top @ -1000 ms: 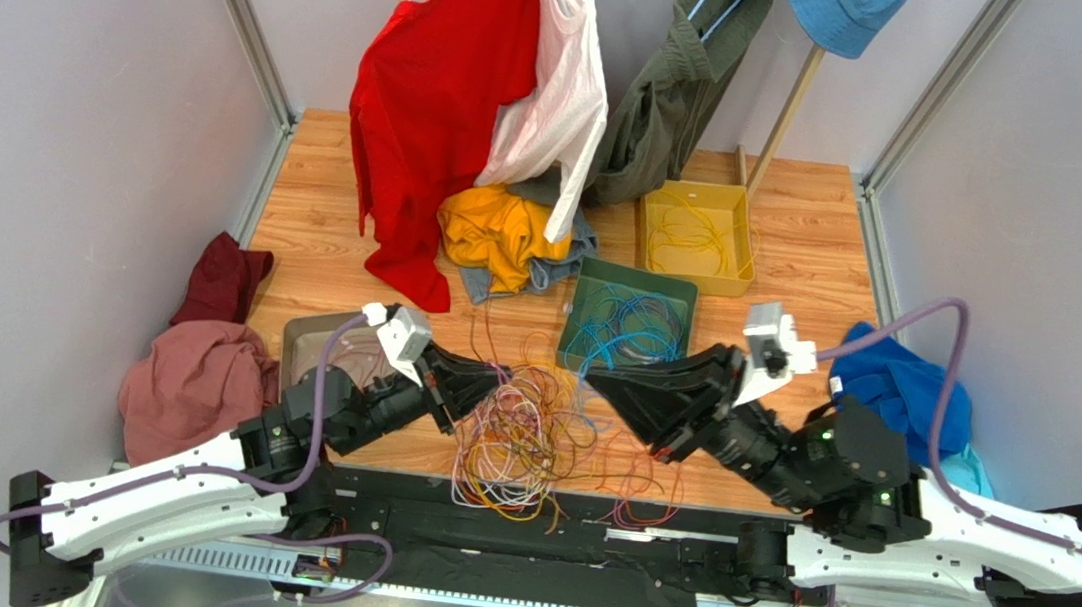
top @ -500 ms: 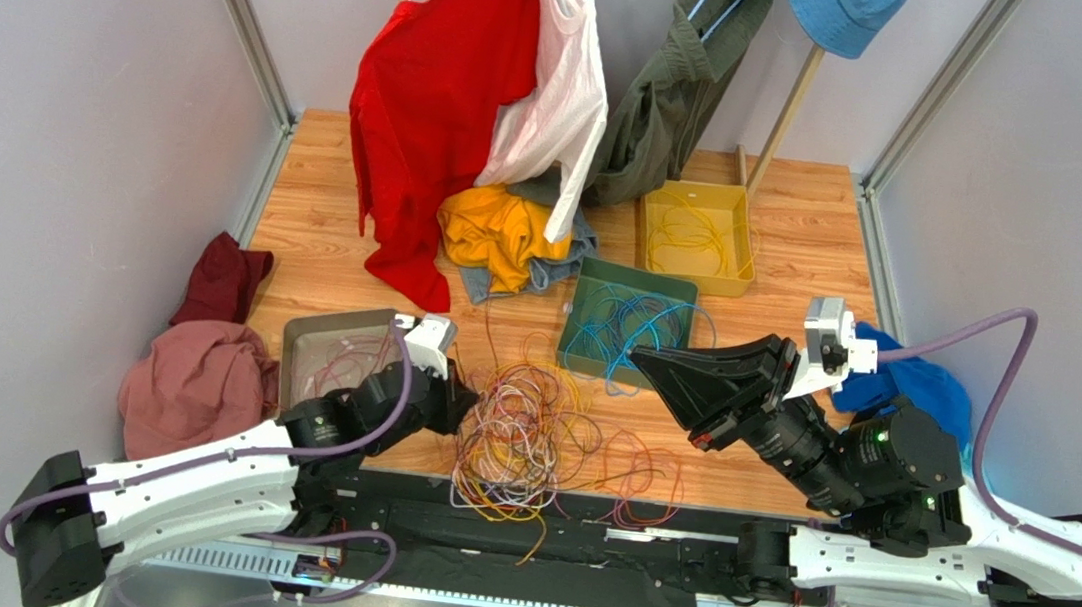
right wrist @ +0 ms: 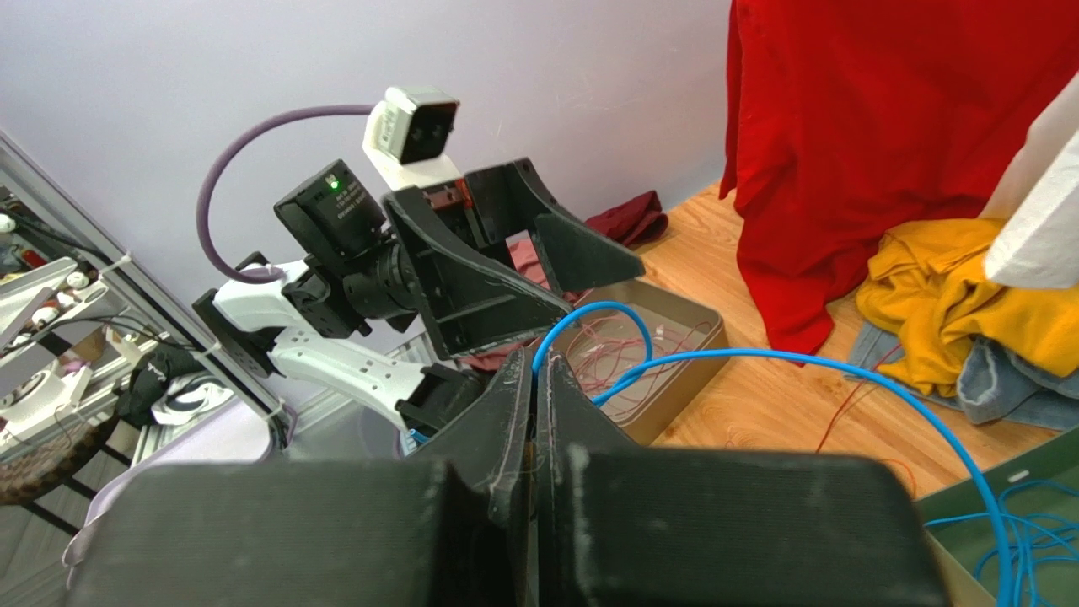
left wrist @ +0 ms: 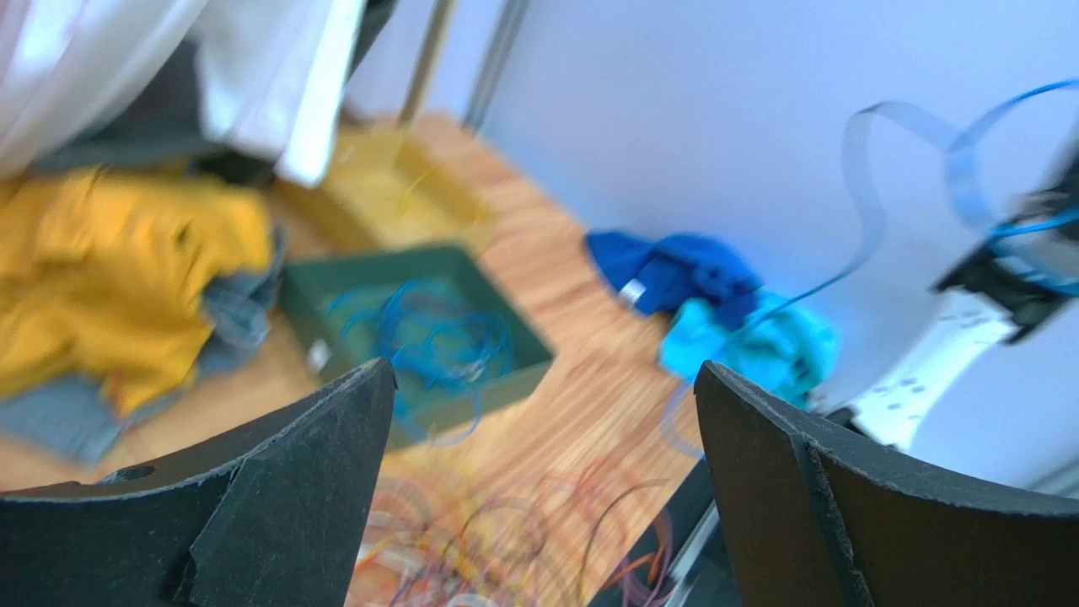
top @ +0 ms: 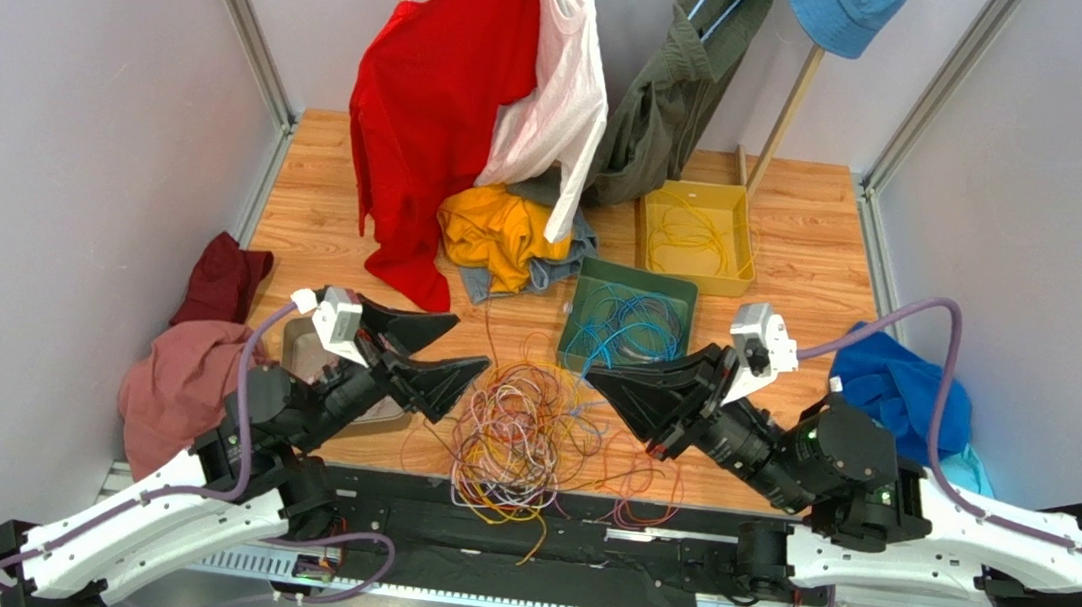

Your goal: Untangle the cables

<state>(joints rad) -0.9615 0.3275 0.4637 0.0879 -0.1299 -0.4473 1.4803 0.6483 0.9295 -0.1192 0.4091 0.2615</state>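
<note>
The tangled heap of thin orange, purple, red, yellow and white cables lies on the wooden table near its front edge, between the two arms. From above, the left gripper hovers just left of the heap with its black jaws spread wide and nothing between them. Its arm is bent up from the base and points right. The right gripper points left at the heap's right side, jaws pressed together. What it pinches is hard to make out from above, but the right wrist camera shows it. A thin blue cable comes out of the closed fingertips, loops up and arcs down to the right into the green rectangular tray, where more blue wire lies. That view also shows the grey rectangular tray holding a few thin pale wires beneath the left arm, largely hidden from above. The left wrist camera, blurred, looks between its parted jaws at the green tray, the yellow rectangular tray behind it and crumpled blue cloths by the wall.
</note>
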